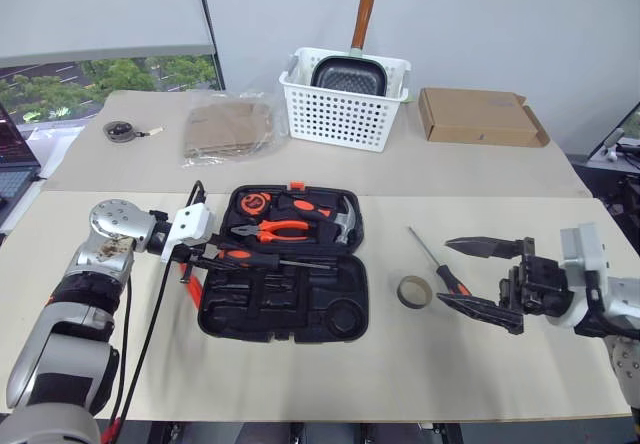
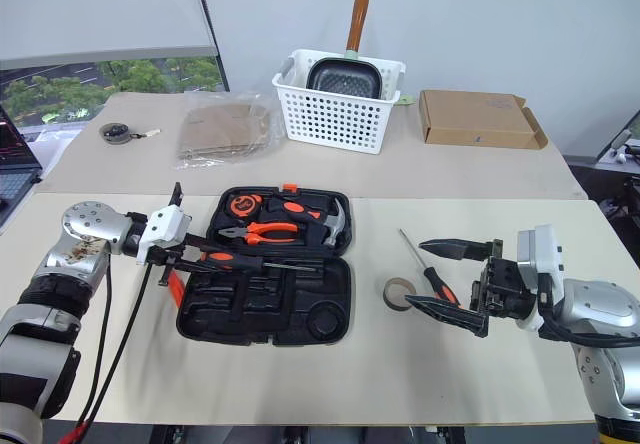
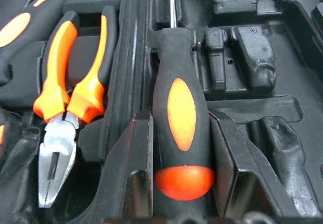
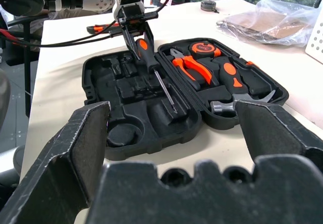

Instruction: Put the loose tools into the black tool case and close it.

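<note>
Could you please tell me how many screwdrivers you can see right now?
2. One screwdriver is held by the left gripper over the open black tool case; the other screwdriver lies on the table beside the tape ring. More may be hidden.

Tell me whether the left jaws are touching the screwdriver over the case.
Touching. The left wrist view shows the left gripper with a jaw pressed against each side of the screwdriver handle, no gap, above the black tool case.
</note>
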